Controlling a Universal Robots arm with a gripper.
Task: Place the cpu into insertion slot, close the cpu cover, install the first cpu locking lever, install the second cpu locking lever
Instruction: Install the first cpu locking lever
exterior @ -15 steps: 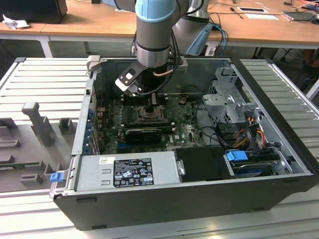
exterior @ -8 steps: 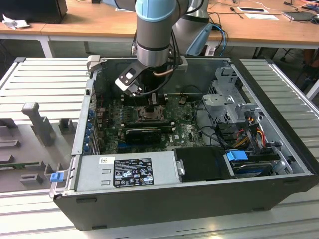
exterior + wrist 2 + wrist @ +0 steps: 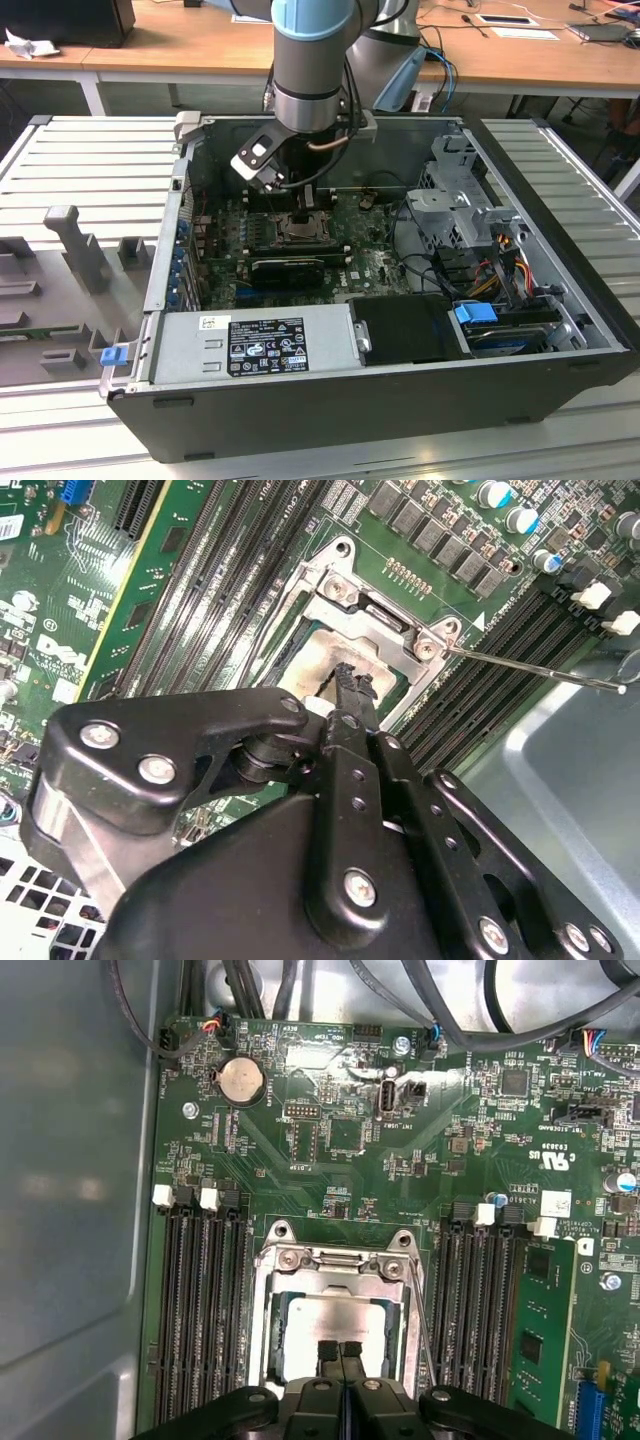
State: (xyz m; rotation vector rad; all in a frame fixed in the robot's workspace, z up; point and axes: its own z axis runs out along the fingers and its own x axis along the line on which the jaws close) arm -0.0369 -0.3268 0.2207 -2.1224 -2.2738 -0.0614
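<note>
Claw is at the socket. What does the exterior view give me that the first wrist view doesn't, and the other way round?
Exterior view adds: the arm reaching into the open computer case, the power supply along the case's near wall, and the ribbed grey table around it.
First wrist view adds: the cpu seen through the opening of the cpu cover, the coin battery, and the memory slots flanking the socket.
Both share: the green motherboard and the claw, shut, its tips at the cpu.
</note>
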